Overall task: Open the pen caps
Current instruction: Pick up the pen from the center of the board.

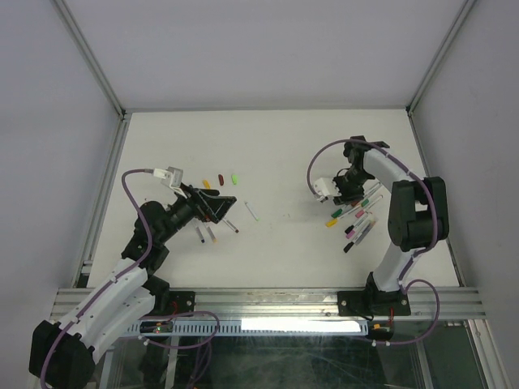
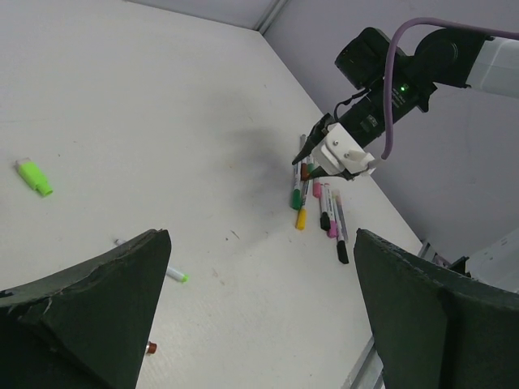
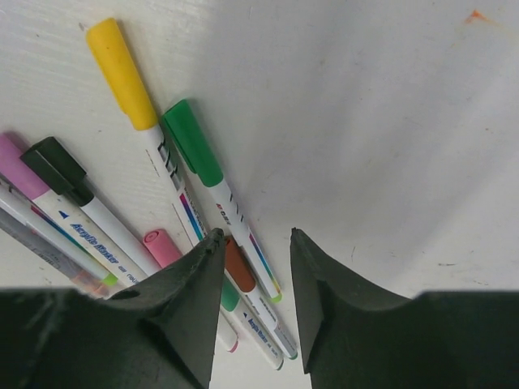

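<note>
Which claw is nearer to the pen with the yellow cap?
Right. The right claw hangs low over the pile of pens, close to the pen with the yellow cap. The left claw is far off, across the table.

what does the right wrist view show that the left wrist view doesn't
Right wrist only: lettering on the pen barrels and a small orange mark. Left wrist only: a loose green cap lying off to the left, and the wide-open left gripper. Both: the yellow-capped pen, the green-capped pen and the right gripper over them.
</note>
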`<move>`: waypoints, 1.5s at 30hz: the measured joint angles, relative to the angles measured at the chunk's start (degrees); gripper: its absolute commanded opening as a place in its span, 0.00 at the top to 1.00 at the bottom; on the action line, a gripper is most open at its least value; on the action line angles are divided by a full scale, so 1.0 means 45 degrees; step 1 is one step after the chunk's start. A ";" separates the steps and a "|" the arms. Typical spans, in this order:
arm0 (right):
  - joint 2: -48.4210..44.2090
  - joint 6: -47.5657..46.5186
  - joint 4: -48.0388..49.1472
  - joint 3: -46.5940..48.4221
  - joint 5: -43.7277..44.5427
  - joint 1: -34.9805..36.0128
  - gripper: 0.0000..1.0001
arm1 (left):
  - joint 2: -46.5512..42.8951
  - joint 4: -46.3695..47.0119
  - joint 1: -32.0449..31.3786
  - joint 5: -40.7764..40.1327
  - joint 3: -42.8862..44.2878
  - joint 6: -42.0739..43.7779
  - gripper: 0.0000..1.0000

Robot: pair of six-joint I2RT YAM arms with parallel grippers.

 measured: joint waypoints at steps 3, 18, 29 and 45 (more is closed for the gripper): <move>0.0223 -0.0024 0.0165 -0.0097 0.0097 0.0000 0.60 | 0.0000 -0.0010 0.0000 -0.0010 -0.0029 0.0000 0.01; 0.0248 -0.0364 0.1010 -0.1263 0.0155 0.0000 0.65 | 0.0000 -0.0005 0.0000 -0.0238 -0.0049 -0.0005 0.01; 0.0272 -0.0437 0.1651 -0.1258 0.0117 0.0083 0.81 | 0.0000 -0.0010 0.0000 -0.0243 -0.0049 -0.0005 0.01; 0.2132 0.2127 0.2152 0.1195 -0.1035 0.2356 0.85 | -0.0078 -0.0160 0.0000 -0.0345 -0.0053 -0.0005 0.01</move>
